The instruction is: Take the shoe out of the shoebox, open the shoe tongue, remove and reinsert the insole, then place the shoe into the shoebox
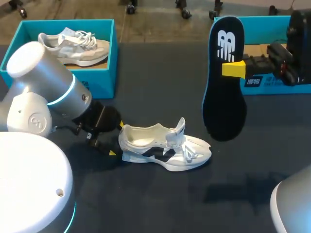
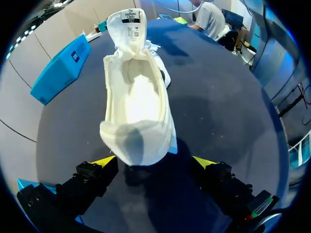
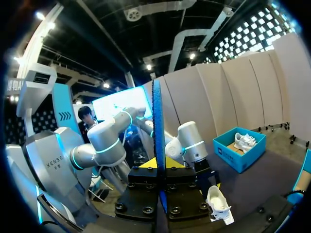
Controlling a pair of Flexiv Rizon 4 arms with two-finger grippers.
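Observation:
A white shoe [image 1: 165,148] lies on its sole mid-table with its tongue pulled up and its inside bare [image 2: 138,111]. My left gripper [image 1: 117,139] sits at the heel, open, with a yellow tip on either side of the heel [image 2: 154,162] and neither finger touching it. My right gripper [image 1: 235,69] is raised over the table's right side, shut on the black, blue-edged insole [image 1: 223,82], which hangs upright. In the right wrist view the insole [image 3: 157,126] stands edge-on between the shut fingers [image 3: 159,168], with the shoe [image 3: 218,201] far below.
An open blue shoebox [image 1: 104,77] at the back left holds a second white shoe [image 1: 73,46]. Another blue box [image 1: 272,85] stands at the back right behind my right arm. The dark tabletop [image 1: 160,204] lies bare in front of the shoe.

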